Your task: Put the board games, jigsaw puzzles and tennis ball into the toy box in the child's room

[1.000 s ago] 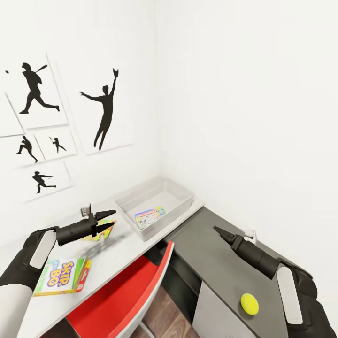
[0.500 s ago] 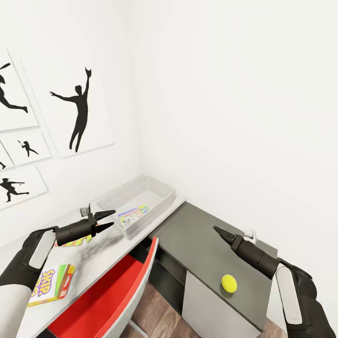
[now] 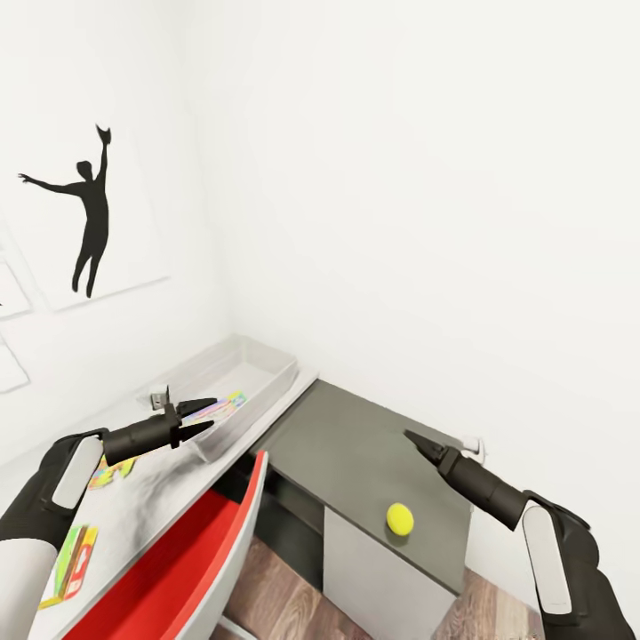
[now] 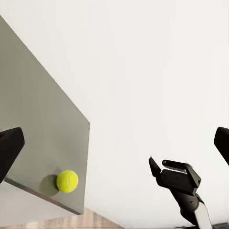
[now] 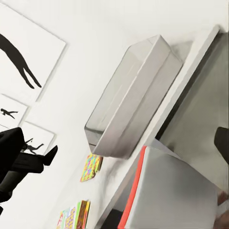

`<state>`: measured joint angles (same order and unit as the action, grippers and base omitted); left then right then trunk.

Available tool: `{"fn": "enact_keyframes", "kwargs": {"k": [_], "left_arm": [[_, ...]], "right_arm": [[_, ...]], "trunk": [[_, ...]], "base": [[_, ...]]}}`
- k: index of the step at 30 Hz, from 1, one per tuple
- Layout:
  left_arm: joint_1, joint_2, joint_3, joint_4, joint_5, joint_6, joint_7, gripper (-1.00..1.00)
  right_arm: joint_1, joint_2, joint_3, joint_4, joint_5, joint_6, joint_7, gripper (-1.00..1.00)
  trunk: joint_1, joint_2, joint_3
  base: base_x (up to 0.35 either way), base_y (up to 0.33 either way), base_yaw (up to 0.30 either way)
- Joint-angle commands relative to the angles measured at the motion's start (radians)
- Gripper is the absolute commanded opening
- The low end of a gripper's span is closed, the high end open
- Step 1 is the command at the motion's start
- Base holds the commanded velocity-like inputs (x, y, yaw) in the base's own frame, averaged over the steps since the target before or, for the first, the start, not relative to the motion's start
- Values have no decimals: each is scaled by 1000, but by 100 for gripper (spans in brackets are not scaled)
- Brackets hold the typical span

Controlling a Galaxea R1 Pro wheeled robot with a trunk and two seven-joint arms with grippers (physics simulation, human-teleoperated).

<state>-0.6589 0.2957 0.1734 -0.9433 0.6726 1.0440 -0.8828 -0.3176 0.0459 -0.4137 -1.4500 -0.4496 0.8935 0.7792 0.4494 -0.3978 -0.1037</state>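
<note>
The tennis ball (image 3: 399,518) sits on the dark low cabinet (image 3: 356,444), just below and in front of the right pincer (image 3: 414,438). That pincer looks open and empty. The left pincer (image 3: 200,416), open and empty, hangs by the toy box (image 3: 267,391).

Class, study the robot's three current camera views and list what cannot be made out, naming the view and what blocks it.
- Skip-Bo box, head view: cut off by the left arm, lettering unreadable.
- Jigsaw puzzle, head view: partly hidden behind the left arm.
- Item inside the toy box, head view: seen edge-on past the left gripper, too small to identify.
- Right gripper, head view: opening unclear.
</note>
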Motion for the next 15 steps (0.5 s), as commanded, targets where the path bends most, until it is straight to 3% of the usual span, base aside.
{"fn": "enact_keyframes", "kwargs": {"k": [1,15], "left_arm": [[-1,0,1,0,-4,3,-5,100],[-1,1,1,0,-4,3,-5,100]], "right_arm": [[-2,0,-3,8,2,5,5,100],[-2,1,-4,23,2,4,5,100]], "trunk": [[1,-2,-2],[1,-2,-2]], "base": [[-1,43,-279],[0,32,-278]]}}
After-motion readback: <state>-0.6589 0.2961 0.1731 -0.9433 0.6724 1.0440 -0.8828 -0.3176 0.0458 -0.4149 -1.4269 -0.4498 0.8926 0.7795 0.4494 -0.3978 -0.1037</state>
